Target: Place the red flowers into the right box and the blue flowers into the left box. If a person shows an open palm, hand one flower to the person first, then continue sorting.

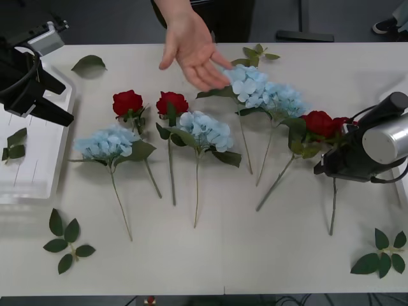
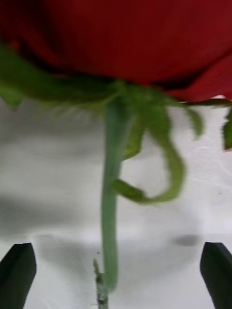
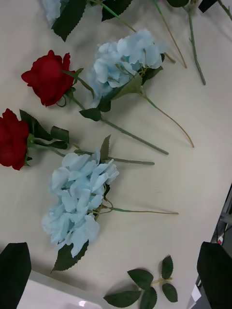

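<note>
While a person's open hand [image 1: 194, 52] reaches in palm-up at the top centre of the front view, the pale counter [image 1: 210, 255] holds flowers laid in a loose row across its middle. At the far left edge sits the left box [image 1: 32, 166], a white tray with a leaf sprig [image 1: 14, 144] in it. Blue flowers lie at centre left [image 1: 105, 143], at centre [image 1: 205, 129] and at upper centre right [image 1: 264, 92]. Red flowers lie at upper centre left [image 1: 127, 102], beside it [image 1: 172, 102], and at the right [image 1: 322, 123].

The right gripper [image 2: 116, 270], seen in its wrist view with fingers apart at the bottom corners, straddles that right-hand rose's green stem [image 2: 110, 212] without clamping it. The left gripper [image 3: 116, 275], fingers also apart, hangs over the left box.

Risks, as I judge them: closing off-centre could pinch a leaf or miss the thin stem; lifting could drag the neighbouring blue cluster's stem; ignoring the open palm would break the required order.
</note>
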Tool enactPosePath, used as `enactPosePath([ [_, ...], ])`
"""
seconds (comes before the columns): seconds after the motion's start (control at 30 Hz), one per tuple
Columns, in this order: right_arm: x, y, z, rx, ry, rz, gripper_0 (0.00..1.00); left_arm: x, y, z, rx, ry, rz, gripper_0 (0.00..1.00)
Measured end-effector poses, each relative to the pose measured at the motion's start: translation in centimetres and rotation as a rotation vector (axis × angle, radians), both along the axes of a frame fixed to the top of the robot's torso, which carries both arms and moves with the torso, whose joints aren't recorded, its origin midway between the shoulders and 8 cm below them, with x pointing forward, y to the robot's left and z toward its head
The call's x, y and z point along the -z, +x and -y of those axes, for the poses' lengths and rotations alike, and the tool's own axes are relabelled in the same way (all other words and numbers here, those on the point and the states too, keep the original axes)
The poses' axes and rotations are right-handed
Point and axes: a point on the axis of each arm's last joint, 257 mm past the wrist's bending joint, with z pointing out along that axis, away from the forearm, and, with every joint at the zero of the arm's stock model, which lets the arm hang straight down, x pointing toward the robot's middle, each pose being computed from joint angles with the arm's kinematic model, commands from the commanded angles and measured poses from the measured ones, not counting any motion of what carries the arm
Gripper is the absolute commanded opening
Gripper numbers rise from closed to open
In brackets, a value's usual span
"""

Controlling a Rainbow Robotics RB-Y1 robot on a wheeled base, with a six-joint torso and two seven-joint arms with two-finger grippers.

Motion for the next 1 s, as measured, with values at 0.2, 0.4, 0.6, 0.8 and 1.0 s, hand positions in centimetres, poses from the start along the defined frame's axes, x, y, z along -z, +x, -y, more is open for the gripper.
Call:
enactPosePath([
  [0.2, 0.6, -0.1, -0.2, -0.019, -0.023, 0.001, 0.00, 0.0, 0.0, 0.0, 0.000, 0.000, 0.000, 1.00],
  [0.4, 0.9, -0.3, -0.3, -0.023, -0.027, -0.006, 0.00, 0.0, 0.0, 0.0, 0.000, 0.000, 0.000, 1.00],
  [0.6, 0.8, -0.3, -0.3, -0.025, -0.026, -0.005, 0.00, 0.0, 0.0, 0.0, 0.000, 0.000, 0.000, 1.00],
  [0.8, -1.7, 0.4, -1.8, -0.039, -0.006, -0.002, 0.00, 0.0, 0.0, 0.0, 0.000, 0.000, 0.000, 1.00],
  [1.0, -13.3, 4.1, -5.5, -0.066, 0.120, 0.096, 0.00, 0.0, 0.0, 0.0, 0.000, 0.000, 0.001, 1.00],
])
